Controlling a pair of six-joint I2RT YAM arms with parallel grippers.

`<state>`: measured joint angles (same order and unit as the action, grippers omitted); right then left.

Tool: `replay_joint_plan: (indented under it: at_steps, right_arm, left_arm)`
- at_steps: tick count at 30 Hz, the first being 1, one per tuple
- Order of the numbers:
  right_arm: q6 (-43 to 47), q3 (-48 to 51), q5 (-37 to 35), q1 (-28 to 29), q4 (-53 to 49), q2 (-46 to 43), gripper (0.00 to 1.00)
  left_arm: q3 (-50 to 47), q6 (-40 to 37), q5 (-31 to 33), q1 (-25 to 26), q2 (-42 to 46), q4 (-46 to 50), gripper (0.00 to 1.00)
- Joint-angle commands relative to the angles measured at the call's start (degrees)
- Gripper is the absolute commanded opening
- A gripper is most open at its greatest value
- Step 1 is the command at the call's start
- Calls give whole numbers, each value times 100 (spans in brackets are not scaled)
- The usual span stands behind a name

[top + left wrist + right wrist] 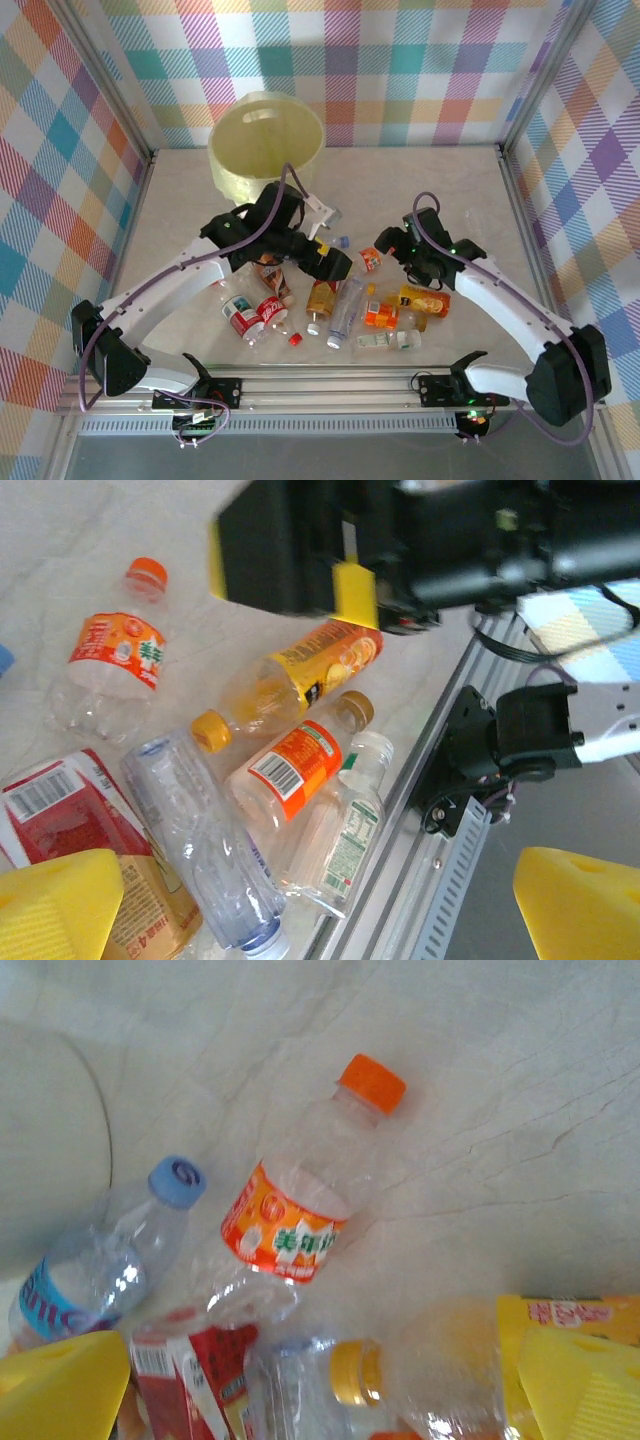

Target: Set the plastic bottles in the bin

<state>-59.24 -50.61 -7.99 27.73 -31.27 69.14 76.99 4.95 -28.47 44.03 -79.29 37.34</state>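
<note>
Hovering over the heap of plastic bottles [335, 305], left gripper [318, 908] has its yellow foam pads [55, 905] spread wide, nothing held. Between the pads lie a clear orange-labelled bottle with brown cap [295, 770], a green-labelled clear bottle [345, 835] touching it, and a crushed clear bottle [200, 850]. Aluminium edge rail [400, 855] runs just beside them. Right arm's black wrist [450, 540] crosses ahead of these fingers.

Right gripper [320, 1390] is equally wide and empty. Ahead of its fingers lies an orange-capped bottle [300, 1210], with a blue-capped bottle [100, 1260] beside it. Round pale-yellow translucent bin [230, 165] stands well beyond both.

Bright, even light; wrist views soft, perhaps slightly motion-blurred.
</note>
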Motion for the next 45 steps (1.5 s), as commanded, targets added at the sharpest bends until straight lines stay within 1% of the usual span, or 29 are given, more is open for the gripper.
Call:
replay_joint_plan:
  at_steps: [1, 4, 8, 13, 18, 32, 45]
  right_arm:
    - [-712, 145, -109, -115, 719, 236, 100]
    - [-1058, 243, -228, -153, 1003, 483, 99]
    - [-1304, 266, -350, -171, 1374, 826, 88]
    - [-1576, 209, -250, -171, 1781, 1351, 80]
    - [-1824, 200, -172, -171, 2138, 1777, 80]
    - [-2004, 79, 52, -136, 2766, 2597, 78]
    - [-2074, -28, 113, -127, 3032, 2975, 66]
  left_arm:
    - [147, -282, -105, 121, 1, 14, 100]
    - [83, -244, -218, 114, 39, -155, 100]
    - [61, -263, -57, 128, 82, -99, 100]
    - [79, -353, 90, 128, 144, -21, 100]
    - [78, -372, 142, 129, 132, -8, 100]
    - [79, -413, 126, 125, 0, 27, 100]
    - [114, -476, 176, 124, -101, 123, 100]
